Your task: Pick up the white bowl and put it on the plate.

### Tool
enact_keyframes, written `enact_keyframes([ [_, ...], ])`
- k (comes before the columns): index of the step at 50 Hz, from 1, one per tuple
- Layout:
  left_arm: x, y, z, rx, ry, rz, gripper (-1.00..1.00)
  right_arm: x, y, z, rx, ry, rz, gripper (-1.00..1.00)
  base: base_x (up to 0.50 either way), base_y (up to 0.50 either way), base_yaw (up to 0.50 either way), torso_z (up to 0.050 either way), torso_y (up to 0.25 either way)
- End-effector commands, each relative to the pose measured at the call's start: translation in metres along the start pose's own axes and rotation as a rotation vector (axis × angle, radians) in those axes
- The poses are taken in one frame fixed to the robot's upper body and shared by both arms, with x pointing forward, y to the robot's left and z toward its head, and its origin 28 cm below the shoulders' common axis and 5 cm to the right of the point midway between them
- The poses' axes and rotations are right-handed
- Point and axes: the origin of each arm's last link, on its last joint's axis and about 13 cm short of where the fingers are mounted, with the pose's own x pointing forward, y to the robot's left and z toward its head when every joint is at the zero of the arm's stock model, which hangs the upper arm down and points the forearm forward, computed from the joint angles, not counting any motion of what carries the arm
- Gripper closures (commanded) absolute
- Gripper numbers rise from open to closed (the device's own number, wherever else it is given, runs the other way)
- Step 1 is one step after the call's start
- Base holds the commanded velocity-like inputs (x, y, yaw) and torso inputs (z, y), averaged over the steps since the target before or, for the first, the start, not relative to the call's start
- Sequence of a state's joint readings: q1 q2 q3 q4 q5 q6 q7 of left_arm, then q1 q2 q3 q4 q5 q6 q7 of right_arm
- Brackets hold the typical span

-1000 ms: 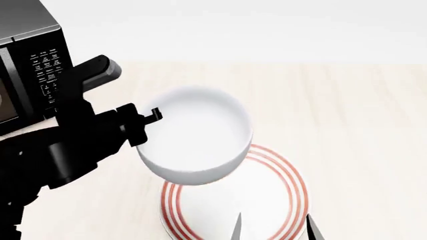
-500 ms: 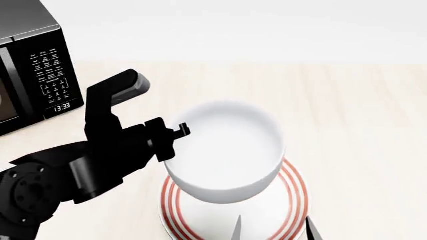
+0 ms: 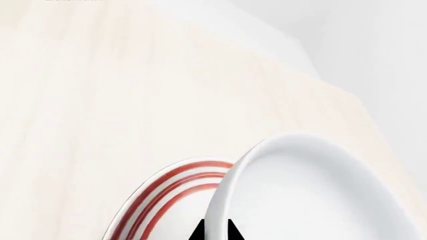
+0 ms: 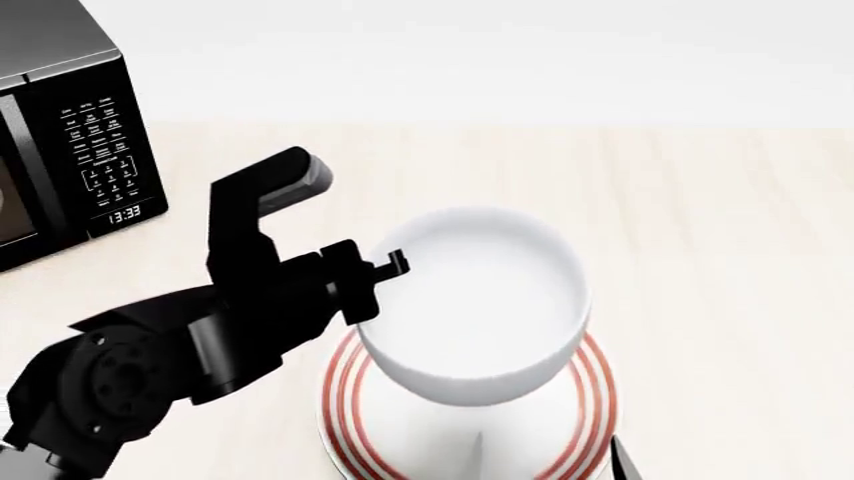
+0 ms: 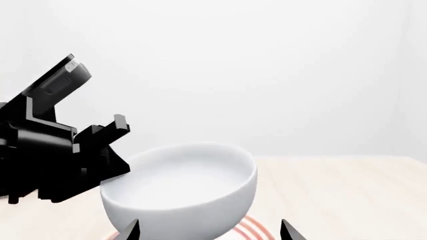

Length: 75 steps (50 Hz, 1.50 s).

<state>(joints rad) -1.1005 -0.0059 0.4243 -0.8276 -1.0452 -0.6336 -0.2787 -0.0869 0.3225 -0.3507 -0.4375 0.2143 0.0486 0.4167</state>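
The white bowl [image 4: 474, 305] hangs above the plate [image 4: 595, 385], which shows its red rings on the light wooden table. My left gripper [image 4: 376, 285] is shut on the bowl's left rim; in the left wrist view its two dark fingertips [image 3: 197, 234] pinch the bowl [image 3: 313, 195] wall, with the plate [image 3: 167, 192] beneath. In the right wrist view the bowl [image 5: 183, 192] floats over the plate [image 5: 250, 229], and my right gripper [image 5: 210, 232] stands open at the near edge, its tips wide apart. Only the tips of my right gripper [image 4: 547, 462] show in the head view.
A black microwave [image 4: 74, 150] stands at the back left of the table [image 4: 721, 220]. A white wall runs behind the table.
My left arm has carried the bowl to the right and slightly nearer, from beside the plate to over it. The right gripper has stayed put.
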Motion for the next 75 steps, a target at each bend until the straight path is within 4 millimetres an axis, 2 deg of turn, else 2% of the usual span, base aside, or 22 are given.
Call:
enact_keyframes([
  [1,0.01,0.001,0.005,-0.027,-0.05,0.004,1.0,0.0,0.0,-0.001,0.001,0.005,0.002,-1.0,0.0,0.0,0.0,0.0,0.0],
  [31,0.017,0.008,-0.016,-0.004,-0.005,0.009,1.0,0.0,-0.001,-0.003,0.001,0.008,-0.002,-1.0,0.0,0.0,0.0,0.0,0.0],
  [75,0.02,0.01,-0.022,0.025,0.031,0.052,1.0,-0.001,0.0,-0.003,0.002,0.008,0.003,-1.0,0.0,0.0,0.0,0.0,0.0],
])
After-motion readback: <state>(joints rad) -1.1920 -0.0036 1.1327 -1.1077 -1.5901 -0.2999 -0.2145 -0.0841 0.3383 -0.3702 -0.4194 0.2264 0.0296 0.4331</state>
